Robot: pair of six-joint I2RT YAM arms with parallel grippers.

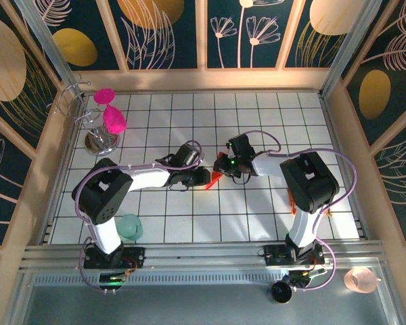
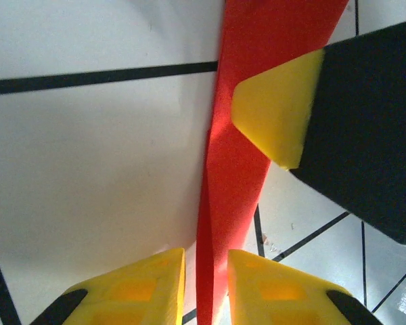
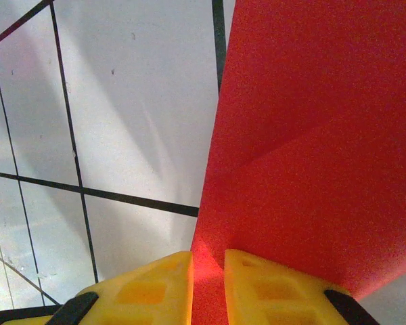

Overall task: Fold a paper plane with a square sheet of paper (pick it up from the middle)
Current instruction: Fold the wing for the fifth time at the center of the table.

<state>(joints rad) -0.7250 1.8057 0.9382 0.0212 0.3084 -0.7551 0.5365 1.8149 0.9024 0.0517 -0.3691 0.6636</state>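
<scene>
The paper plane is bright red folded paper, held between both grippers above the middle of the tiled table. In the left wrist view the paper plane runs edge-on as a narrow strip with a crease. It passes between my left gripper's yellow fingers, touching the right one, with a thin sliver of gap at the left one. The right gripper's pad presses on its upper part. In the right wrist view a broad creased panel of the paper plane fills the gap in my right gripper. From above, left gripper and right gripper meet tip to tip.
A magenta goblet hangs on a wire stand at the back left. A teal cup sits by the left arm's base. A pink cup rests off the table at the front right. Walls enclose three sides.
</scene>
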